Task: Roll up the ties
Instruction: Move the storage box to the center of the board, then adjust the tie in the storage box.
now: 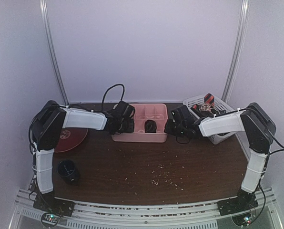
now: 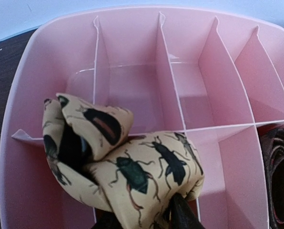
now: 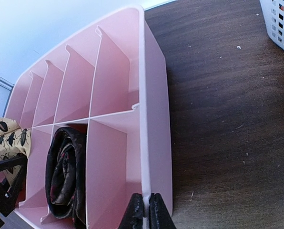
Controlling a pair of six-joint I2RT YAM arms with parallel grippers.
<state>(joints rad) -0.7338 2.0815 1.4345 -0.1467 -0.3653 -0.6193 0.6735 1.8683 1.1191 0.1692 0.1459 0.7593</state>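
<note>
Left gripper (image 2: 144, 220) is clamped on the tan tie (image 2: 132, 171), a loose beetle-printed roll sitting over the dividers at the left end of the pink tray (image 2: 228, 95). Right gripper (image 3: 146, 212) pinches the tray's right end wall, jaws closed on it. A dark rolled tie (image 3: 65, 176) stands on edge in the second compartment in from that wall.

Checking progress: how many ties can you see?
3: a beetle-print tie in the left gripper over the pink tray, a dark rolled tie in a tray compartment, a red-and-black tie in the white basket; more may hide there.
</note>
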